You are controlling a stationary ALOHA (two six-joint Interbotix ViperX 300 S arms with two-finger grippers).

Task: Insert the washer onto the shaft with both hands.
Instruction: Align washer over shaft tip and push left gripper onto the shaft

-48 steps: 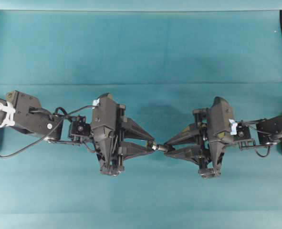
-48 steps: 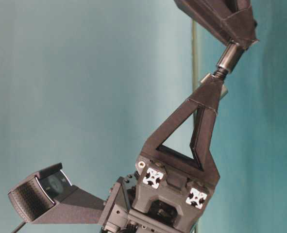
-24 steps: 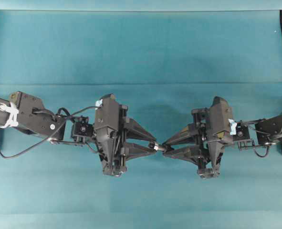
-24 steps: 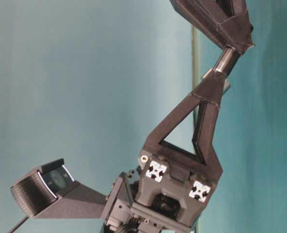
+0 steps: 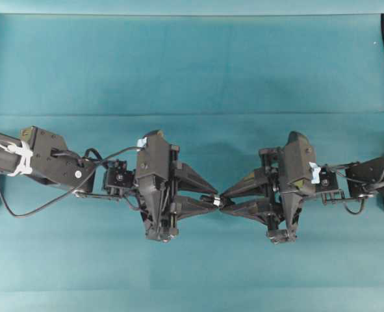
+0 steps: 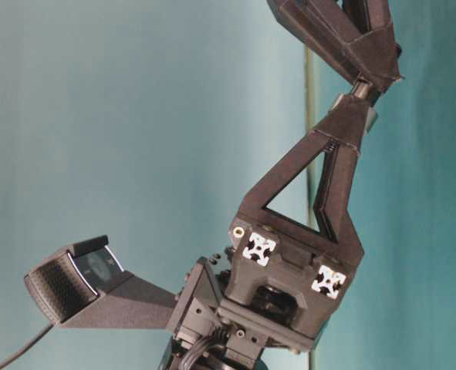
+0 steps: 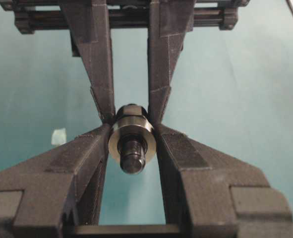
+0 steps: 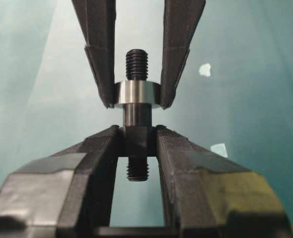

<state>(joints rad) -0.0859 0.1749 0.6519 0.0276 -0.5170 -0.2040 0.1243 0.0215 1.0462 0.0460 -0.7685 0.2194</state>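
While the teal surface (image 5: 192, 65) beneath lies bare apart from pale tape scraps (image 8: 204, 69), the left gripper (image 5: 212, 199) has advanced toward the right gripper (image 5: 224, 201) since a second ago, so that their tips now nearly meet in mid-air. Right jaws stay clamped on the shaft (image 8: 137, 126); left jaws, narrowly set, pinch the washer (image 8: 137, 94). Formerly at the threaded tip, the washer now sits threaded over the shaft with the tip protruding through it, so insertion appears essentially achieved.

Shaft (image 8: 138, 115) midsection hidden between fingers (image 8: 100, 144).
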